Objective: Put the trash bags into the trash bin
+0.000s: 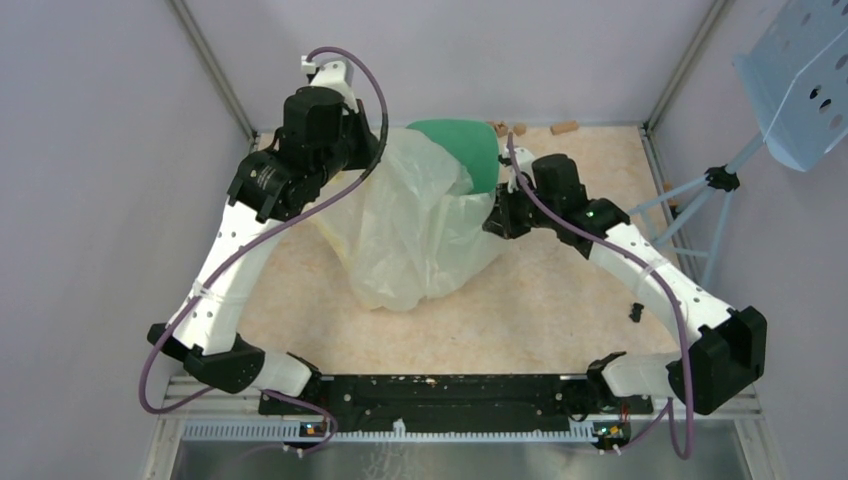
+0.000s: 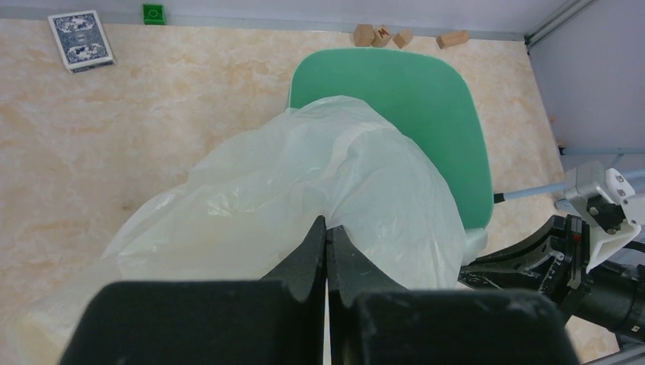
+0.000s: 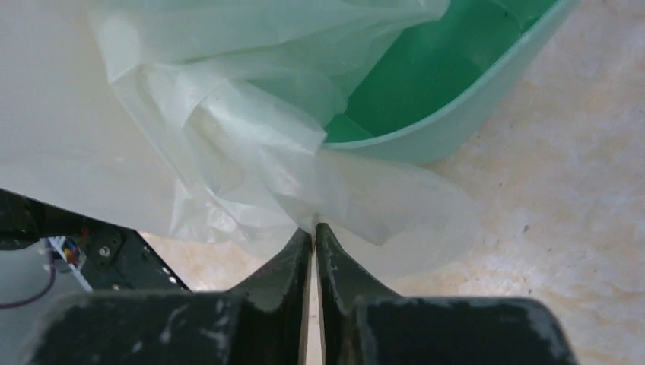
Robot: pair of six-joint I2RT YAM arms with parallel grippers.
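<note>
Trash bag (image 1: 415, 230) — pinched by both end effectors (image 2: 326, 230) (image 3: 314, 232).

one wooden block (image 2: 382, 34) bears a dark letter, seemingly an n; nothing else can be read.

The pale-yellow trash bag (image 1: 410, 225) hangs spread between the left jaws and the right jaws (both sets closed on its plastic), draping over the mint-green trash bin (image 1: 462, 145) between them. Its lower folds rest on the counter (image 1: 560, 300).
</note>
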